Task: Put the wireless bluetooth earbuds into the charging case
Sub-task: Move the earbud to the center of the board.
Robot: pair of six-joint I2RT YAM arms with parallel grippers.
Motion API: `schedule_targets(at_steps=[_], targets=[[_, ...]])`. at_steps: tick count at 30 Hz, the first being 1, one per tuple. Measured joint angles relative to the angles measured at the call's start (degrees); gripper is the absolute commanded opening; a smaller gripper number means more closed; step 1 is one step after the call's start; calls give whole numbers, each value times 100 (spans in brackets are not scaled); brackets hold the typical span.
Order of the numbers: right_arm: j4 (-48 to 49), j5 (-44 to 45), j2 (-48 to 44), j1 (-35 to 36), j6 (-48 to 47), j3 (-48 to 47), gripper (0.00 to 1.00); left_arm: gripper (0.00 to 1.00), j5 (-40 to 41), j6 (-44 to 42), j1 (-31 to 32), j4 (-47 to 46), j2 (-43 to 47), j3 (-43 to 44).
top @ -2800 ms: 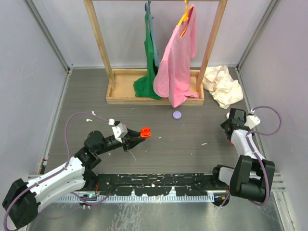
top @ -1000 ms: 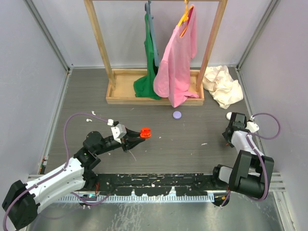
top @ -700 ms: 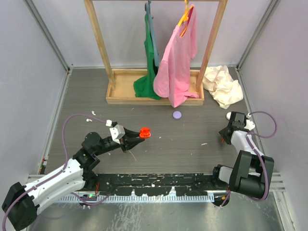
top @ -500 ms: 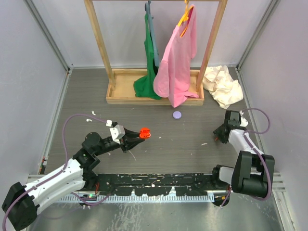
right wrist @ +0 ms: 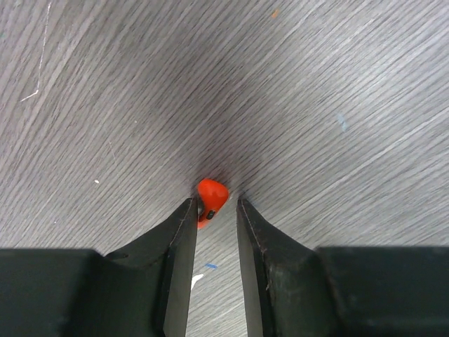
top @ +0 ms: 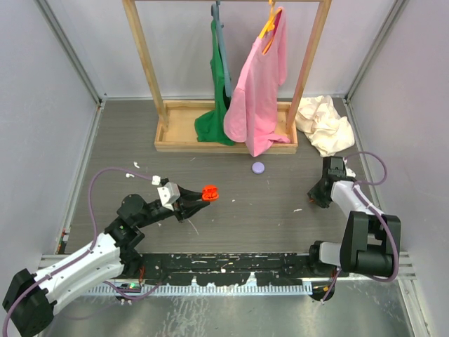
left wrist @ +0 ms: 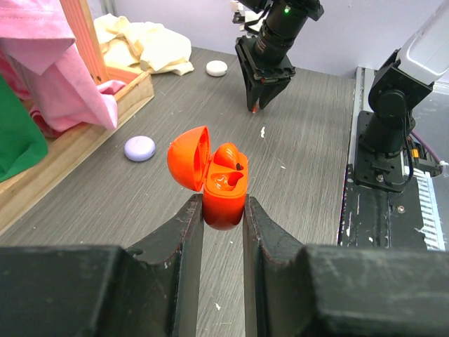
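Left fingers clamp open orange case; right fingers still part open around earbud

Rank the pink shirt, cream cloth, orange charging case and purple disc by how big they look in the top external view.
1. pink shirt
2. cream cloth
3. orange charging case and purple disc: both tiny, about alike; the case is held up nearer the camera, so unranked.
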State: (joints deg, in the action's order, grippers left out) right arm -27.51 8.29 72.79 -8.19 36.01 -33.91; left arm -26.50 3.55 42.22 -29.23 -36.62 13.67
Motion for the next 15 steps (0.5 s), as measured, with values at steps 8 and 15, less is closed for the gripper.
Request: schedule_targets(at_steps=[8, 15], targets=[[-96, 72, 291, 0, -192, -221, 35, 3, 0, 0, 0, -2, -2, 0], [-118, 133, 496, 0, -404, -382, 33, 3, 0, 2, 0, 2, -70, 0]])
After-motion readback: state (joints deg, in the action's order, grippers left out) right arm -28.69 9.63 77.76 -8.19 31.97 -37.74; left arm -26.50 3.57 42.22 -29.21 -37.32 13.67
